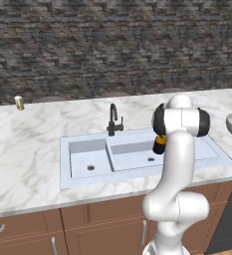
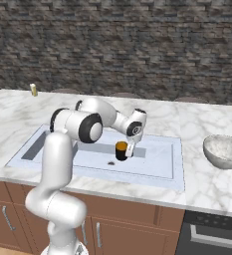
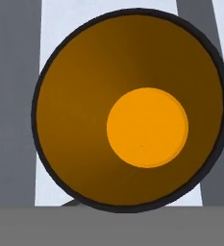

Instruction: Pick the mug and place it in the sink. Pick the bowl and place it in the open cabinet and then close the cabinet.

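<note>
The jaws are clenching the mug (image 2: 121,151) by its handle, hanging it upright over the sink's (image 2: 160,169) right basin for lowering; the bowl (image 2: 225,151) is waiting on the surface (image 2: 207,187).

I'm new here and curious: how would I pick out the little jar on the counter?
Start at the pale sink with its black faucet. Follow the marble counter left and back toward the brick wall. The tiny yellowish jar stands there alone, far smaller than the grey bowl at the opposite end.
</note>
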